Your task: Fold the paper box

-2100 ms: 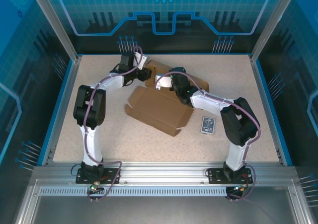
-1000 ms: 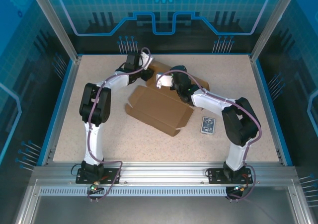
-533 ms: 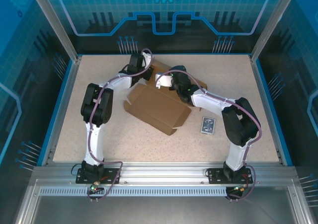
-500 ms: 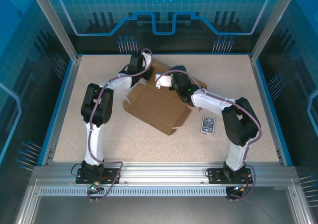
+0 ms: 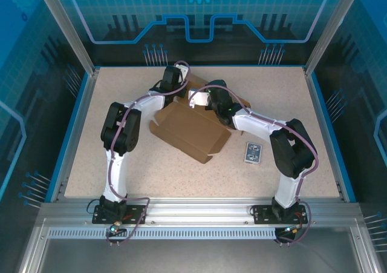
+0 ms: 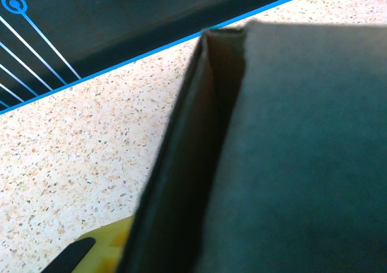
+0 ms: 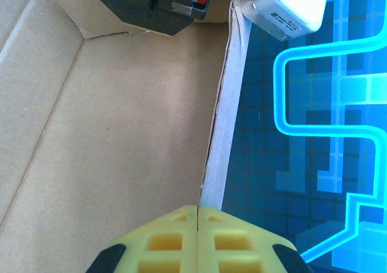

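1. Starting on the left: got the left arm (image 5: pixel 124 124) reaching out to the far middle of the table (image 5: pixel 91 158), with the left jaws grasping the paper box (image 5: pixel 187 128) at its far left flap, by the look of it.
2. Peeking through the left wrist view: seeing one yellow finger pad (image 6: pixel 115 249) pressed right up against dark, blurry cardboard, with a raised flap edge running up the middle. Can't make out the other pad behind the cardboard.
3. In the middle: finding the box lying on the table between both arms, brown and mostly opened out, with the big near panel spread towards the bases.
4. Moving right: got the right arm (image 5: pixel 266 128) coming in over the box's far right part, with the right jaws clenched tight. From its wrist, seeing the yellow fingertips (image 7: pixel 163 243) squeezed pad on pad above the inside of a panel, beside an upright wall edge.
5. Furthest right: spotting a small blue-patterned card pack (image 5: pixel 253 152) lying flat near the box's right end, apart from it.
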Tool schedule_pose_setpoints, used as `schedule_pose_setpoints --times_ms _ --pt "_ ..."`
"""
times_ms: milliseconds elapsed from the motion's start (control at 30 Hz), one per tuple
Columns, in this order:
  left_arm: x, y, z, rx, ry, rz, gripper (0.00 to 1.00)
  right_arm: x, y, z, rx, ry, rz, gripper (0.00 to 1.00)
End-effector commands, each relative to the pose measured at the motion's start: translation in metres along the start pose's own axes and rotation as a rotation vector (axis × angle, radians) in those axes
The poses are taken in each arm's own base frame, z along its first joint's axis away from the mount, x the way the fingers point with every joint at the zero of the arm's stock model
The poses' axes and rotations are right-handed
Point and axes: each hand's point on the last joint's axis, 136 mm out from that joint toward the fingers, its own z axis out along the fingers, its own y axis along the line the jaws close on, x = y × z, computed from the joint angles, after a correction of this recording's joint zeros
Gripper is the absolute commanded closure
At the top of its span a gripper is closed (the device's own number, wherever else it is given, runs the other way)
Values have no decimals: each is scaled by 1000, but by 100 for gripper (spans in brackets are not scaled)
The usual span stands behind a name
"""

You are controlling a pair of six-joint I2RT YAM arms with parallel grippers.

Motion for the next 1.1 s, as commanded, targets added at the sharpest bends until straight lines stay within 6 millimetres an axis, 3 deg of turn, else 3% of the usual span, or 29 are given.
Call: schedule_pose_setpoints --times_ms 0,233,400,733,867,1067 --pt "-3 54 -6 -190 -12 -21 77 17 10 -7 -51 75 0 100" --pt "0 34 -15 -60 3 -36 65 18 2 -5 -36 93 16 100" --pt "-9 16 -35 59 -30 -66 53 22 1 -2 -29 117 19 100" --pt "-8 -3 -71 189 -55 -114 39 20 -13 2 11 121 39 100" --pt "-3 -2 -86 204 -47 -140 36 18 -18 3 31 118 36 100" --pt "-8 20 -123 230 -73 -254 34 10 -21 9 66 108 -18 100"
